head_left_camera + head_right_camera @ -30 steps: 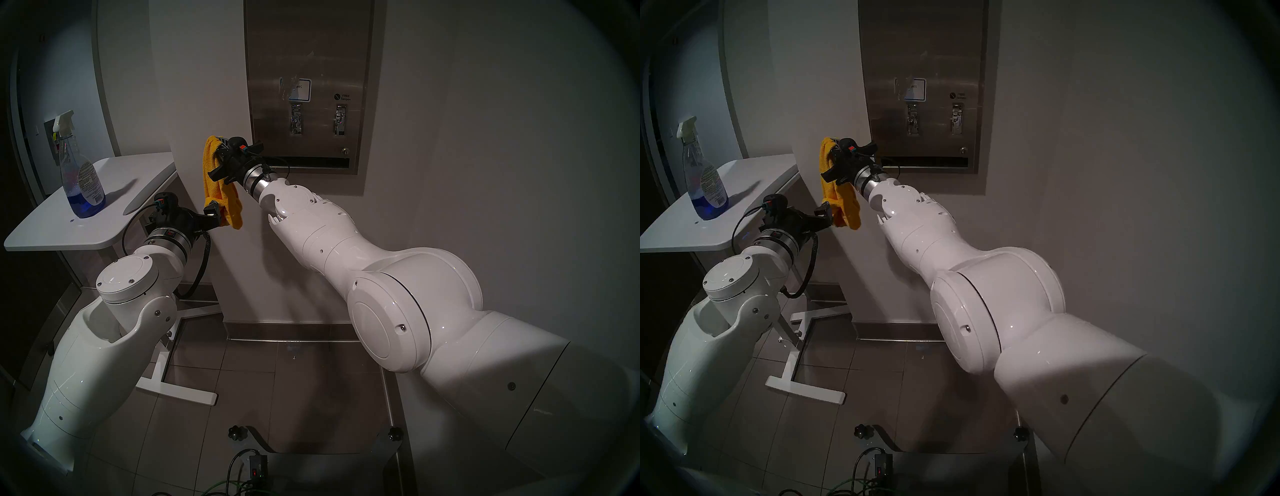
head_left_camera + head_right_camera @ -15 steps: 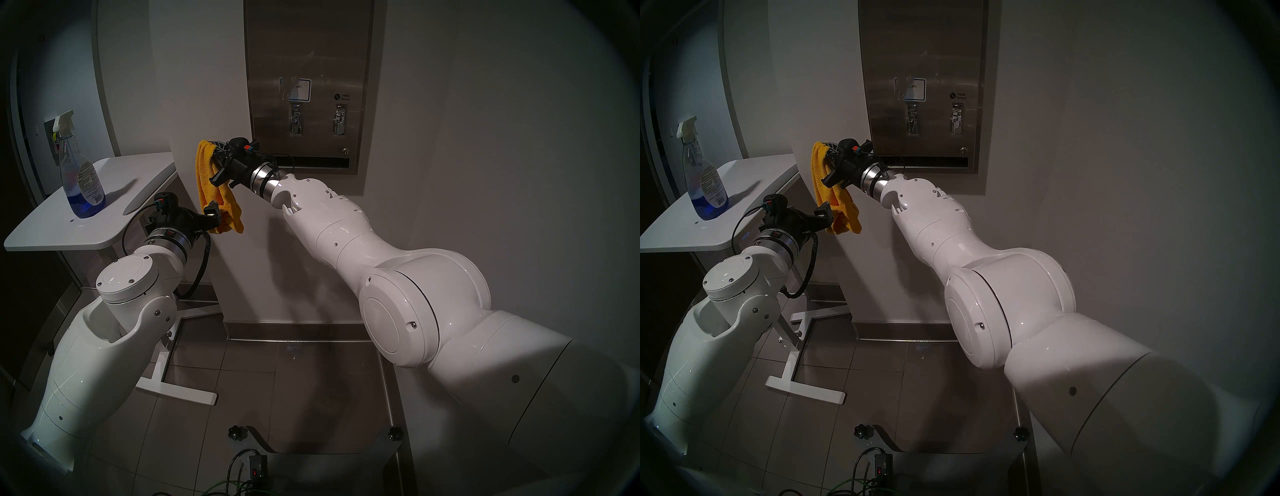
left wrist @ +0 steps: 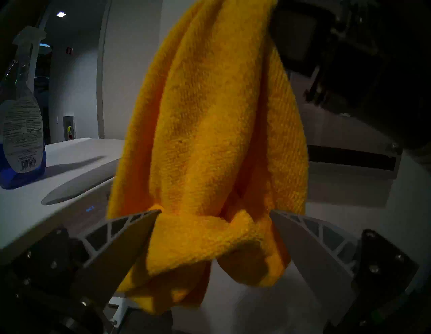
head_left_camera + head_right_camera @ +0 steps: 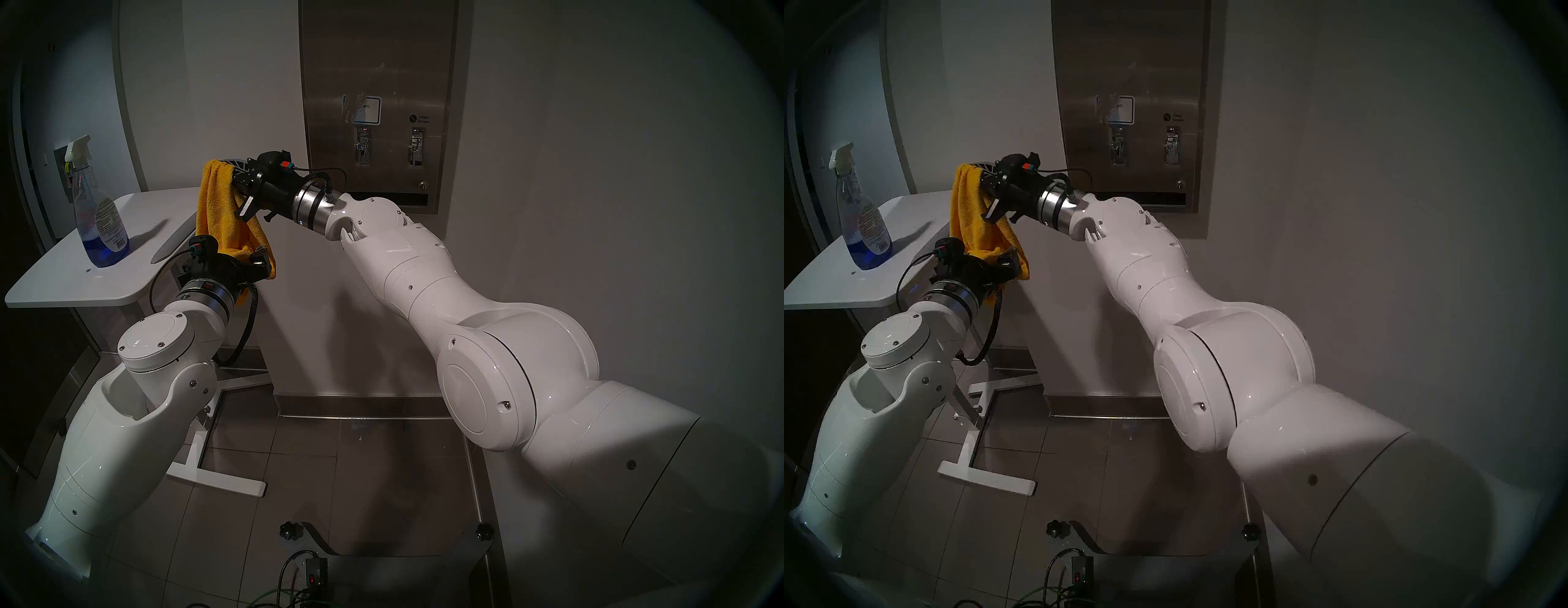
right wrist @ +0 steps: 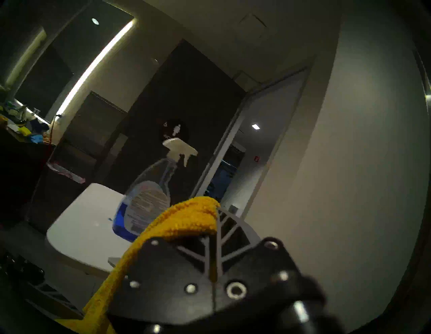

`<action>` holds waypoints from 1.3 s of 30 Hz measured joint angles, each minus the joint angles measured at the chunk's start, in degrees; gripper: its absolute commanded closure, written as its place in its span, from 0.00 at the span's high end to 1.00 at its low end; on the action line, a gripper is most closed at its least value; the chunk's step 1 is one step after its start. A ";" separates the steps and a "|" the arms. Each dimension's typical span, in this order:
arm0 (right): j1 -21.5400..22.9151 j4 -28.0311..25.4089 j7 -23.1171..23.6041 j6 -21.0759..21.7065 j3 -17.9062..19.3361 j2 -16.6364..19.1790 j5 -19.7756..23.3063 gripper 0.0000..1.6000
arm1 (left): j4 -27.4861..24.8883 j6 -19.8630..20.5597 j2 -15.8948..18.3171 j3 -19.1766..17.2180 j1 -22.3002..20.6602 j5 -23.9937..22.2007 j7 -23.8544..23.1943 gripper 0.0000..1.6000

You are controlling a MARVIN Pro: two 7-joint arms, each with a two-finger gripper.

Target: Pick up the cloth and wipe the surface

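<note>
Since the earlier frame, right gripper, clamped on cloth, has swung left and up, away from panel. Left gripper gapes around the hem. Close left gripper on cloth.

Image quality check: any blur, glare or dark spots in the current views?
Head views: sharp but dim, dark fisheye rim, bottle casts a shadow on the table. Left wrist: cloth sharp and bright, edges dark. Right wrist: motion-blurred, murky, ceiling light strip glaring.

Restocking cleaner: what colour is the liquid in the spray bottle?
Blue, pooled low in the spray bottle; clearest in the head view.
</note>
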 measured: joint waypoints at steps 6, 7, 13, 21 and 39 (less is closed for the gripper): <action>-1.69 -3.97 3.91 3.61 1.02 0.11 1.35 0.00 | 1.18 -0.07 0.50 0.46 -1.92 0.96 -0.80 1.00; -2.05 -4.47 4.32 4.10 1.12 0.13 1.48 0.00 | 1.51 -0.10 0.57 0.46 -2.24 1.10 -0.90 1.00; -5.14 -7.65 6.41 7.65 1.72 0.28 2.10 0.00 | 5.13 -0.51 0.88 0.46 -4.73 2.23 -1.30 0.00; -8.88 -12.67 7.91 11.36 2.48 0.69 2.41 1.00 | 6.12 -1.69 1.15 1.12 -5.83 3.99 -1.65 0.00; -16.55 -23.91 0.88 21.72 3.54 1.36 -1.71 1.00 | 1.35 -5.82 4.31 -1.04 -1.08 10.77 1.22 0.00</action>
